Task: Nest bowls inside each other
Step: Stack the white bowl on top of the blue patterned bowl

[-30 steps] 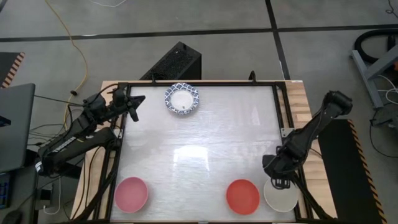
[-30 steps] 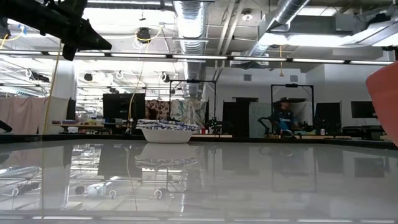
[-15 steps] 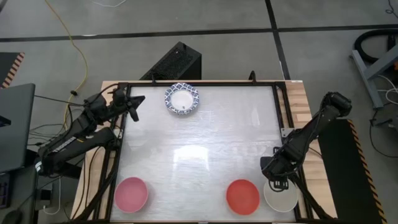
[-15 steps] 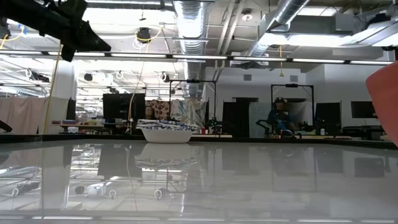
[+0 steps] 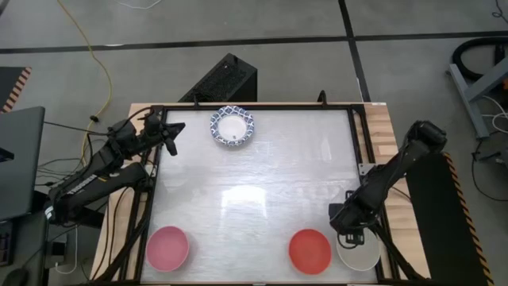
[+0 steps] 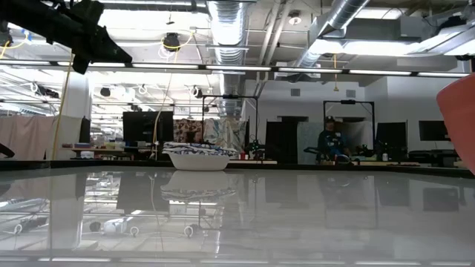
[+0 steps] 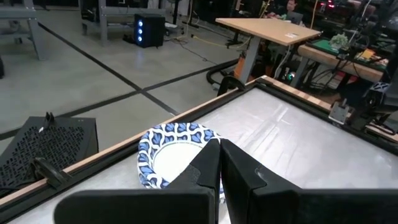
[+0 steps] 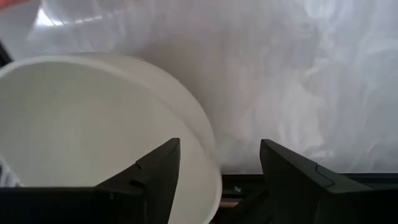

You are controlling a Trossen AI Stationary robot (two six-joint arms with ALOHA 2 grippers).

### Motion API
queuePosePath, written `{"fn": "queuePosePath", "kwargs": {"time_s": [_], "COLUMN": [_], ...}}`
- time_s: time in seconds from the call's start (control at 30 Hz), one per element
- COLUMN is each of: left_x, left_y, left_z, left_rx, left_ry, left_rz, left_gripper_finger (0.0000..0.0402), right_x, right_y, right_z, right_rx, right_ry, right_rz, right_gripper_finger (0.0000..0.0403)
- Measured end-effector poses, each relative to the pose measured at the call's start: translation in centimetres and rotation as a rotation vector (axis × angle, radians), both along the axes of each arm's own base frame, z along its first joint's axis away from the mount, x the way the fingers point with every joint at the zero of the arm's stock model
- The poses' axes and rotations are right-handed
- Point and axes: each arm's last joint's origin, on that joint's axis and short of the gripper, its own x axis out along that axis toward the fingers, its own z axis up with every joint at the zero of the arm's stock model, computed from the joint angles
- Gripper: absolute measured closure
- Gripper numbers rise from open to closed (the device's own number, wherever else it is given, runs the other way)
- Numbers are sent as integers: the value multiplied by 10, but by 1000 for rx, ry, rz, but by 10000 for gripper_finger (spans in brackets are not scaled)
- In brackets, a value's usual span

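A plain white bowl point(image 5: 359, 251) rests on its base at the table's near right corner, with a red bowl point(image 5: 309, 249) just left of it. A pink bowl point(image 5: 167, 247) stands near left, and a blue-patterned bowl point(image 5: 232, 127) stands at the far edge. My right gripper point(image 8: 219, 144) points down, open, over the white bowl's rim point(image 8: 210, 163). One finger point(image 8: 160, 169) is over the bowl's inside and the other point(image 8: 292, 171) is outside it; I see no touch. My left gripper point(image 7: 220, 163) waits shut and level at the far left, pointing at the blue-patterned bowl point(image 7: 166, 148).
A black frame point(image 5: 353, 135) borders the glossy table top, with wooden edging point(image 5: 382, 127) on the right. The middle of the table point(image 5: 254, 191) is bare. In the low view the red bowl point(image 6: 459, 119) fills the right edge, and a person stands far off in the room.
My right gripper has sunk a little and shifted slightly toward the table's left edge, closer to the white bowl's rim. None of the bowls has moved.
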Motion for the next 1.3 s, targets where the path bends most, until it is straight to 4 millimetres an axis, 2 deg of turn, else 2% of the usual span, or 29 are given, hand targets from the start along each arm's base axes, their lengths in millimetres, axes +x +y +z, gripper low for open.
{"fn": "queuePosePath", "kwargs": {"time_s": [0.33, 0.47, 0.6, 0.93, 1.17, 1.3], "left_x": [0, 0, 0, 0, 0, 0], "left_y": [0, 0, 0, 0, 0, 0], "left_z": [0, 0, 0, 0, 0, 0], "left_rx": [0, 1, 0, 0, 0, 5], "left_ry": [0, -1, -1, 0, 0, 4], "left_rz": [0, 0, 0, 0, 0, 0], "left_gripper_finger": [402, 402, 401, 401, 401, 401], "right_x": [7, 8, 8, 8, 8, 8], "right_y": [7, 9, 9, 9, 9, 9], "right_z": [-19, -22, -22, -22, -22, -22], "right_rx": [-61, -60, -60, -61, -50, -52], "right_ry": [75, 101, 101, 103, 106, 108], "right_rz": [5, 10, 11, 11, 14, 6], "right_gripper_finger": [159, 173, 208, 333, 388, 389]}}
